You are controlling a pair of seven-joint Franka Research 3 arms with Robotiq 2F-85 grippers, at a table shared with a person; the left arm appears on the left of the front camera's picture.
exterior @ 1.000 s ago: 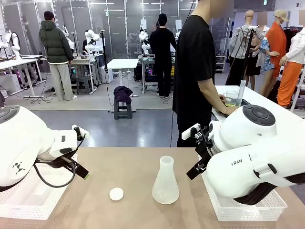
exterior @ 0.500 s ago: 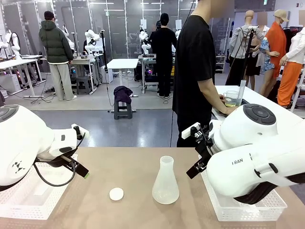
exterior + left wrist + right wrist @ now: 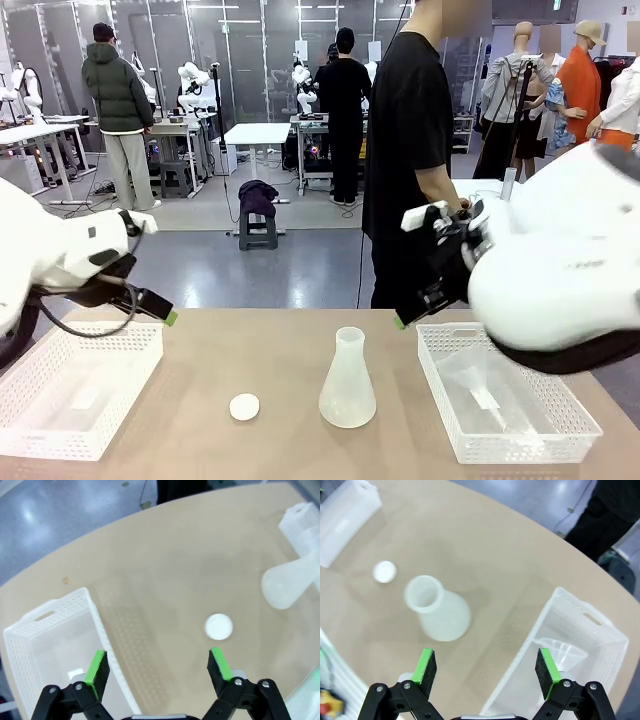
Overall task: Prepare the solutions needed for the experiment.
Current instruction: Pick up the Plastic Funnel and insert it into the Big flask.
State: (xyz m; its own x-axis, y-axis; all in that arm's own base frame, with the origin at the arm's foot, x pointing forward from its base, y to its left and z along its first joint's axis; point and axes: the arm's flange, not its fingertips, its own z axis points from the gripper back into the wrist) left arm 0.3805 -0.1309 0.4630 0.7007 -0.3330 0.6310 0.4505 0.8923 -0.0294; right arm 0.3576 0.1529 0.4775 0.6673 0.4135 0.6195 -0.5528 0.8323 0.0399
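The left tool (image 3: 157, 656) and right tool (image 3: 486, 656) hang wide open and empty above the counter (image 3: 270, 350), with the upright frosted flask (image 3: 348, 385) (contents too faint to judge) below and between them, seemingly within either's reach.

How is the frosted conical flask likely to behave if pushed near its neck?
The flask stands upright on a wide base, so it probably slides before tipping. Its narrow neck is high, so a push there might topple it. It looks smooth, perhaps slippery.
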